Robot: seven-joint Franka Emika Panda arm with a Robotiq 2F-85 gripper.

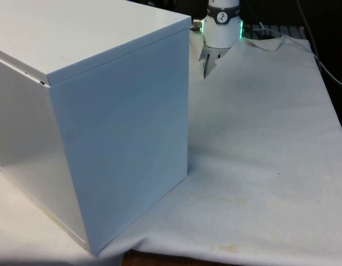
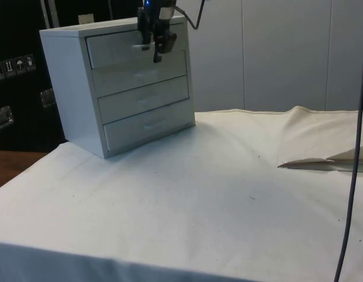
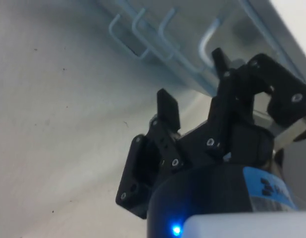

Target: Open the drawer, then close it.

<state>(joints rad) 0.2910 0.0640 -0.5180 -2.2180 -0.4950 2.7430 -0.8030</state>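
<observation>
We see the gripper (image 2: pixel 156 48), fingers (image 3: pixel 168 106) apart, before the top drawer (image 2: pixel 134 47) of the white chest of drawers (image 2: pixel 120 88), at ten o'clock on the cloth-covered table (image 2: pixel 217 194); all drawers sit shut.

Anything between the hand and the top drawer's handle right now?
Nothing: in the wrist view the black two-finger hand faces the white chest's top drawer handle across an open gap, fingers spread.

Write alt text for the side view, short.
A black gripper hangs at the top drawer of a white four-drawer chest, its open fingers by the handle. All drawers look shut. The chest stands on a white cloth covering the table.
</observation>
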